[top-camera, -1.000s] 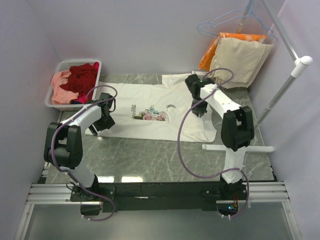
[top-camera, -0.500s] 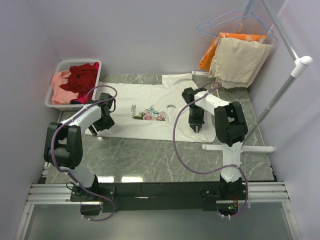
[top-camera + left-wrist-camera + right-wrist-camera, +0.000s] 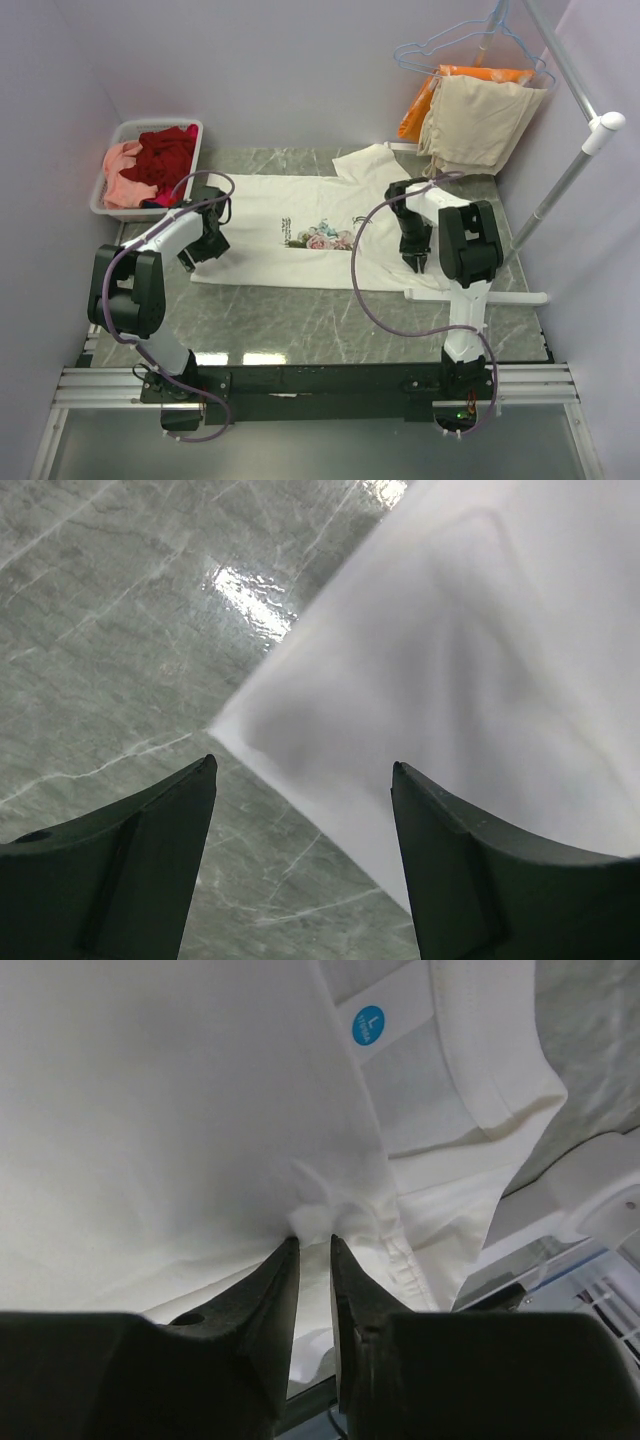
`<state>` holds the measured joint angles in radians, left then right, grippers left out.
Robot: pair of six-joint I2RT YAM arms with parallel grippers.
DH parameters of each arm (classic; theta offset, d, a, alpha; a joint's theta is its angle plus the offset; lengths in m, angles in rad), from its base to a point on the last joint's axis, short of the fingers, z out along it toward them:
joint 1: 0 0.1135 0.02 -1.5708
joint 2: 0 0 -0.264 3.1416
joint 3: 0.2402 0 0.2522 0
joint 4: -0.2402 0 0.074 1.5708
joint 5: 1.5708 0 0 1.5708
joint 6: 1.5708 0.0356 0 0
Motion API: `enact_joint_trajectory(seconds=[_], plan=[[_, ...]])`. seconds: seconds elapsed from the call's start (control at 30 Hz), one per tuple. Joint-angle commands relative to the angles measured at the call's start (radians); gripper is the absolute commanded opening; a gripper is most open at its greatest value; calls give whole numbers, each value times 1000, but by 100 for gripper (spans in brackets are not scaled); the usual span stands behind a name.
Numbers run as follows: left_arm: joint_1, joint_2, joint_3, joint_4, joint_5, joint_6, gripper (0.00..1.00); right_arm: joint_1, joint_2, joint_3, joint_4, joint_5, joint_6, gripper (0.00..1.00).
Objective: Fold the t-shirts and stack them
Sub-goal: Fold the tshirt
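The white t-shirt (image 3: 290,225) with a rose print lies spread on the marble table, its collar end at the right. My right gripper (image 3: 416,262) (image 3: 313,1238) is shut on a bunched fold of the white t-shirt (image 3: 180,1110) close to the collar and its blue size label. My left gripper (image 3: 197,255) (image 3: 303,765) hangs open just above the shirt's near-left corner (image 3: 470,660), one finger over bare table and one over cloth, touching nothing. A dark red t-shirt (image 3: 168,150) and a salmon pink t-shirt (image 3: 120,175) lie heaped in the basket.
The white basket (image 3: 112,135) stands at the back left corner. An orange cloth (image 3: 470,75) and a beige cloth (image 3: 480,120) hang on hangers at the back right. A rack pole (image 3: 570,175) slants there, and its white foot (image 3: 480,296) lies beside my right gripper.
My right gripper has swung toward the near right with the collar end pinched, and the whole white t-shirt has slid rightward. The left arm has not moved.
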<state>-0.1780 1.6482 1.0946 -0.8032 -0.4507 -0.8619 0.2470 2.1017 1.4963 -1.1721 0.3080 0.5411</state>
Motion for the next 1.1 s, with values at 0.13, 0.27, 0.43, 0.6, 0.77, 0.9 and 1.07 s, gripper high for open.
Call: enact_joint_trajectory(seconds=[0.13, 0.27, 0.43, 0.6, 0.77, 0.9, 1.07], plan=[[2, -25, -15, 18, 10, 7, 76, -38, -34, -91, -35, 65, 14, 25], [2, 28, 65, 24, 26, 17, 76, -34, -65, -41, -21, 31, 20, 24], [8, 191, 383, -7, 75, 32, 76, -23, -109, 106, -21, 16, 31, 25], [20, 523, 936, -123, 99, 90, 76, -23, -56, 405, -72, 17, 46, 27], [69, 766, 1287, -201, 141, 86, 77, -28, 101, 693, -77, -26, 62, 29], [103, 731, 1132, 3, 193, 80, 77, -32, 191, 785, 59, -99, 19, 29], [107, 739, 1070, 68, 137, 121, 78, -40, 179, 715, 268, -90, -4, 28]])
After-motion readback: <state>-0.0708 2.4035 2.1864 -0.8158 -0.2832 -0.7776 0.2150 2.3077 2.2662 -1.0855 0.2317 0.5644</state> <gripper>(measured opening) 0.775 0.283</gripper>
